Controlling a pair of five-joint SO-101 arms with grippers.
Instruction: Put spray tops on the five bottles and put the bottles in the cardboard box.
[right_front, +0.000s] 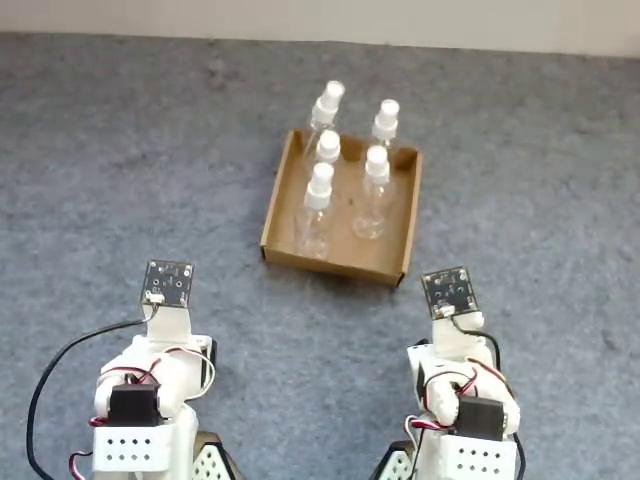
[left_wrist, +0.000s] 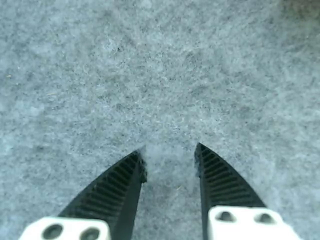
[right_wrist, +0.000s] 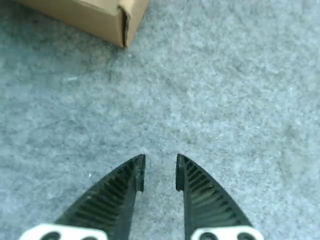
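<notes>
All five bottles (right_front: 313, 218) have spray tops (right_front: 319, 186) on and seem to stand in the cardboard box (right_front: 335, 262). I think nothing is left. My left claw (left_wrist: 170, 151) and right claw (right_wrist: 160, 161) sit open, holding nothing.

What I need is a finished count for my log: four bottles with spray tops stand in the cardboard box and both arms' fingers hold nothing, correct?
Not four: the high view shows five bottles with spray tops in the cardboard box. The rest holds: the left gripper and right gripper hold nothing over the grey carpet.
</notes>
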